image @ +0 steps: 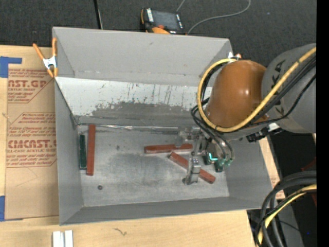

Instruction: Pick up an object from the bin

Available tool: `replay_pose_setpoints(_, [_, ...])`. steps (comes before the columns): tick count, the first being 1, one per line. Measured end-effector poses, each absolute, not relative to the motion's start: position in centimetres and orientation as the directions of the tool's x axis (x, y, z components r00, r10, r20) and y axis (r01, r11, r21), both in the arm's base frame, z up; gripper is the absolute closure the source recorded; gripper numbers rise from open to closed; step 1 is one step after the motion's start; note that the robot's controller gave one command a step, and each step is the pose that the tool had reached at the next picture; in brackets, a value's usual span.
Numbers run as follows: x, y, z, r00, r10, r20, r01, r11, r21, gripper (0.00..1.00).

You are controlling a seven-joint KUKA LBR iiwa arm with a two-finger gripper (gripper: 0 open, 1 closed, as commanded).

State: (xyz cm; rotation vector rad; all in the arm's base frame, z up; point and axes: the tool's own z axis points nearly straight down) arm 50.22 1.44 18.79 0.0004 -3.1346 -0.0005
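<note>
Several red-brown sticks (pixel 162 149) lie crossed at the right of the grey bin's (pixel 139 81) floor. The arm's claw (pixel 193 177) stands low over the slanted stick (pixel 180 161) among them, apparently placed to grasp it. Whether the claw is open or gripping cannot be told. A green stick (pixel 81 152) and another red-brown stick (pixel 91 151) rest side by side along the left wall, well apart.

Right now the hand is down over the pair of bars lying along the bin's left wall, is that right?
Not quite. The camera view shows the hand down over the crossed red-brown bars in the right part of the bin, not over the left pair. The dark green bar and the single red-brown bar do lie along the left wall, well apart from the hand.
</note>
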Motion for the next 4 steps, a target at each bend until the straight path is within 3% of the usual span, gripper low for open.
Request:
replay_pose_setpoints(1, [55.3, -0.7, 10.6, -1.000, 0.000, 0.003, 0.000, 1.000, -0.001, 0.00])
replay_pose_setpoints(2, [58.8, 2.7, 6.7, -1.000, -0.027, -0.001, -0.027, 1.000, 0.002, 0.00])
replay_pose_setpoints(3, [58.8, 2.6, 7.0, -1.000, -0.025, -0.002, -0.025, 1.000, 0.001, 1.00])
replay_pose_setpoints(4, [56.0, 4.6, 21.6, -0.999, -0.041, -0.009, -0.041, 0.999, 0.001, 1.00])
